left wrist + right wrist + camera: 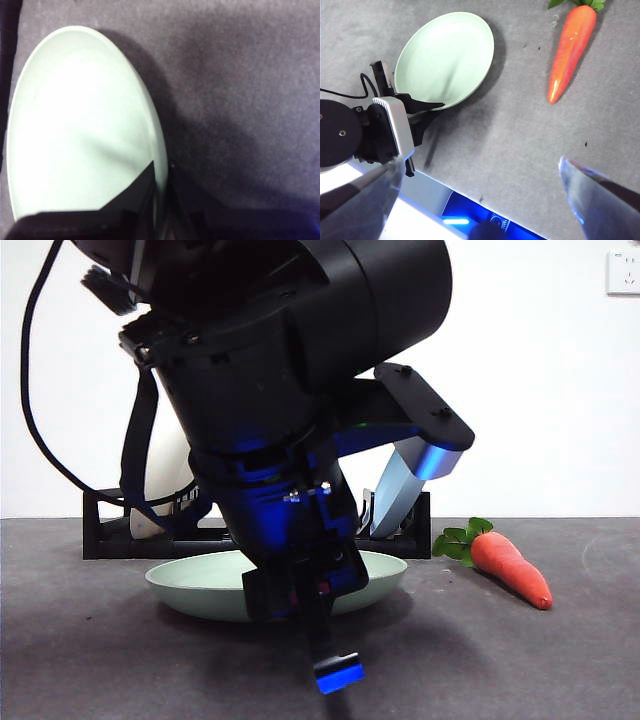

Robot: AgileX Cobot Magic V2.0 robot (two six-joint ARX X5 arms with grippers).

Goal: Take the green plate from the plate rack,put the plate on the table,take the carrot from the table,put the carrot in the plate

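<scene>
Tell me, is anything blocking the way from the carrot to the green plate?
No object lies between the carrot and the green plate, only bare table. But the left claw grips the plate's rim.

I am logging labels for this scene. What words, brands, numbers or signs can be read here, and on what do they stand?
None can be read in any view.
The green plate, the carrot and the plate rack carry no print.
The wall socket shows no legible marking.
The left gripper, shut on the green plate's rim, bears no label.
</scene>
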